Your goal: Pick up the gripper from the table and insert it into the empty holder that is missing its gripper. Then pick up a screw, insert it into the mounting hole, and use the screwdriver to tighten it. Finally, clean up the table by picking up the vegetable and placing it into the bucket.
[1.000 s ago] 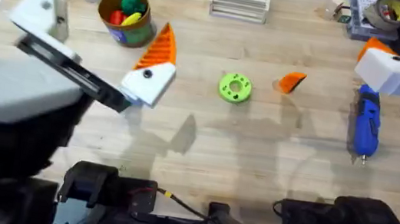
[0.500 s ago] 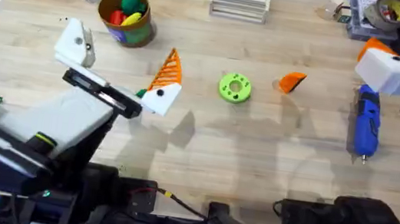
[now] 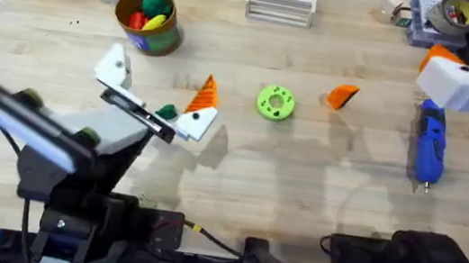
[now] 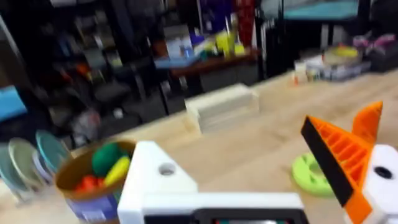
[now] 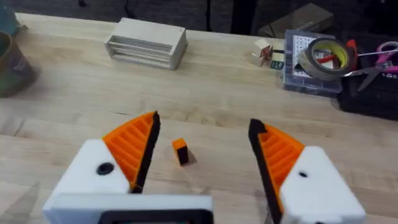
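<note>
One loose gripper [image 3: 341, 96] tip lies on the table [image 3: 301, 177], just beside the green disc [image 3: 275, 102]. No hand holds it. The empty holder [image 3: 113, 67] is one finger of the left gripper [image 3: 159, 85]. It is white and has no orange tip. The other finger [image 3: 200, 109] has an orange tip. These two fingers are spread wide apart and grip nothing. The vegetable [image 3: 165, 111] lies on the table between them, near the tipped finger. The bucket [image 3: 147, 20] stands past them, with toy food in it. The screwdriver [image 3: 429, 146] lies at the right side of the table. The right gripper [image 5: 199, 155] hangs near the screwdriver. Its fingers are wide apart too, and they hold nothing.
</note>
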